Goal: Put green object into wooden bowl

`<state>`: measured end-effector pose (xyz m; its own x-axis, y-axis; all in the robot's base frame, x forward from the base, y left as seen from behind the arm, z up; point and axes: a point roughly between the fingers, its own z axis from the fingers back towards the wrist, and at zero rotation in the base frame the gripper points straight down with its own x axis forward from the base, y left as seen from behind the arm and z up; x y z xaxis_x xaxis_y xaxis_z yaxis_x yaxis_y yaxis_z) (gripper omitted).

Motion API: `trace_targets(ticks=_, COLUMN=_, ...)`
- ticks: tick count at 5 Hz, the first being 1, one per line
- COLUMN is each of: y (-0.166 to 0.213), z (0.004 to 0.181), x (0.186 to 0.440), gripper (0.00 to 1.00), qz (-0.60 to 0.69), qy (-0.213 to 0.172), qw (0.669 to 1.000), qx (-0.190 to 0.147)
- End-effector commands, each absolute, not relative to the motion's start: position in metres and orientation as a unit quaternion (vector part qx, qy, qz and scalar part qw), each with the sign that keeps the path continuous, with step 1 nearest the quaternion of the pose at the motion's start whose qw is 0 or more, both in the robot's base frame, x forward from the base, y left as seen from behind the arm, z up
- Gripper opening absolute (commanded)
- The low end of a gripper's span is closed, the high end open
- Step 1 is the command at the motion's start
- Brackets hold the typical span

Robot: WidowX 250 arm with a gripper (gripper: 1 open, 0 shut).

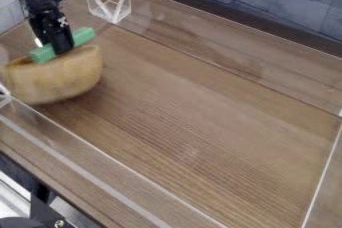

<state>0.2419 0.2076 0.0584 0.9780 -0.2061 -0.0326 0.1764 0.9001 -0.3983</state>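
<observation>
My black gripper (58, 44) hangs at the far left and is shut on the green object (68, 45), a small bright-green bar that sticks out to the right of the fingers. Right below it lies the wooden bowl (56, 76). The bowl looks tipped and motion-blurred: its rounded tan outer wall faces the camera and its hollow is hidden. The bar sits at the bowl's far upper edge. I cannot tell whether it touches the bowl.
The wooden tabletop (201, 112) is fenced in by low clear plastic walls (94, 162). A clear plastic bracket (111, 7) stands at the back left, just right of the arm. A grey tiled wall runs behind.
</observation>
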Motion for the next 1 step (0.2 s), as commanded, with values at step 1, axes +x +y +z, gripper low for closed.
trace_targets(ticks=1, y=0.214, z=0.0624, x=0.2511, gripper=0.0, qz=-0.126, qy=0.028, qw=0.976, qx=-0.177)
